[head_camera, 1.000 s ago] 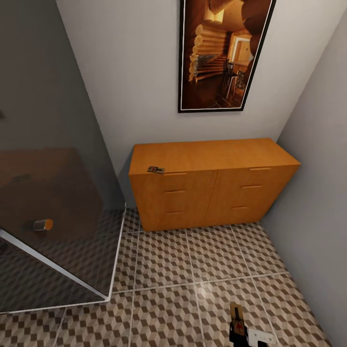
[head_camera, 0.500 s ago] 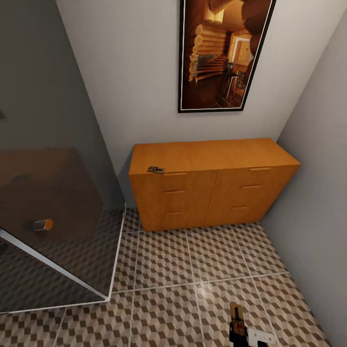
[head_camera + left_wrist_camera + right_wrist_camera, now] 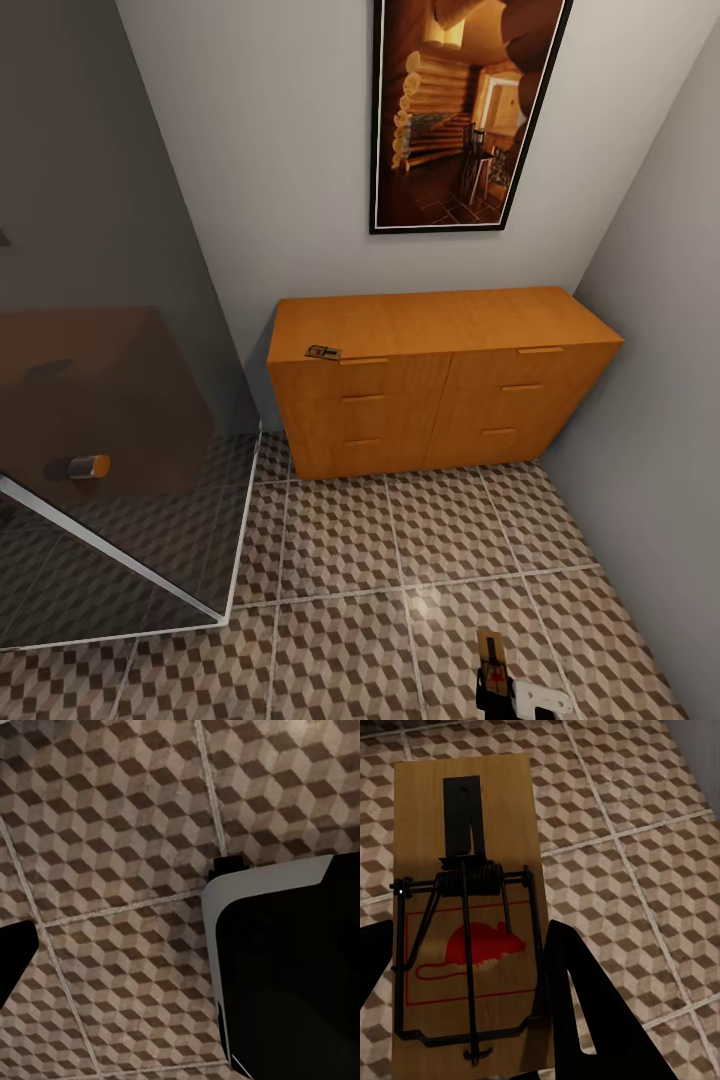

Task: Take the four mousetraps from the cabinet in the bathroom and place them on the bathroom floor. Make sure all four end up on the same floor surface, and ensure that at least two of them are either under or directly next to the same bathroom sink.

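One mousetrap [image 3: 323, 352] lies on the front left of the cabinet [image 3: 440, 375] top, a low orange-brown chest of drawers against the far wall. All its drawers are closed. My right gripper [image 3: 498, 692] is low at the picture's bottom edge, over the bathroom floor [image 3: 380, 560], shut on a second mousetrap [image 3: 489, 655]. In the right wrist view that mousetrap [image 3: 465, 900] shows its red mouse print and dark spring bar, with my gripper [image 3: 469, 941] fingers on both long sides. The left wrist view shows cube-patterned floor [image 3: 112, 870] and one dark fingertip [image 3: 13, 961].
A tinted glass shower panel [image 3: 100, 420] with a round knob [image 3: 88, 466] stands at the left, its white base rail on the tiles. A framed picture [image 3: 465, 110] hangs above the cabinet. A grey wall [image 3: 660, 420] closes the right side. Part of my body [image 3: 292, 975] shows in the left wrist view.
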`<state>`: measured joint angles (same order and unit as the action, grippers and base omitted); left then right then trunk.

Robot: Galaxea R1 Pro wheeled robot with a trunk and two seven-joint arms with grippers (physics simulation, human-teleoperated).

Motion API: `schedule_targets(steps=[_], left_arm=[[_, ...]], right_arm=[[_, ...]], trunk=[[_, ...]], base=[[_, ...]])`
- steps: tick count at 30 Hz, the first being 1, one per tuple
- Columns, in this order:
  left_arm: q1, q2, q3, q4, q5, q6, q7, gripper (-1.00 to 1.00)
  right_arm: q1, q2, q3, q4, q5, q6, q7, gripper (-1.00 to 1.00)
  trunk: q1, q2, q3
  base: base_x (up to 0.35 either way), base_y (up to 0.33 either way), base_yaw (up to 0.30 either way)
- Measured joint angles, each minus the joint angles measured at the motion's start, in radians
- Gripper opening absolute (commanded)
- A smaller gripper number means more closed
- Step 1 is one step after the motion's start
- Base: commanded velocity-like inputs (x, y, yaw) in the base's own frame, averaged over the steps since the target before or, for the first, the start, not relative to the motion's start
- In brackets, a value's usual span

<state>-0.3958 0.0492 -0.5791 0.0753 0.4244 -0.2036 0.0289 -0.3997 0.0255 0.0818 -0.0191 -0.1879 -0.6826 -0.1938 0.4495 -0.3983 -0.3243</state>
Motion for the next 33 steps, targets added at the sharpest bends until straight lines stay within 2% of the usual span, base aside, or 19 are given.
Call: schedule_targets(steps=[19,25,33], left_arm=[[0.001,-0.004,0.003,-0.007,0.0,-0.018,0.01,1.0],[0.001,-0.015,0.004,-0.024,-0.001,-0.012,0.015,1.0],[0.001,-0.02,0.005,-0.07,-0.001,-0.012,0.075,1.0]], right_arm=[[0.0,-0.002,0.0,0.0,0.0,0.0,0.0,-1.0],[0.0,-0.003,0.0,0.0,0.0,0.0,0.0,-1.0],[0.0,-0.002,0.0,0.0,0.0,0.0,-0.001,-1.0]], trunk=[[0.0,0.0,0.0],[0.0,0.0,0.0],[0.0,0.0,0.0]], base=[[0.0,0.0,0.0],[0.0,0.0,0.0],[0.0,0.0,0.0]])
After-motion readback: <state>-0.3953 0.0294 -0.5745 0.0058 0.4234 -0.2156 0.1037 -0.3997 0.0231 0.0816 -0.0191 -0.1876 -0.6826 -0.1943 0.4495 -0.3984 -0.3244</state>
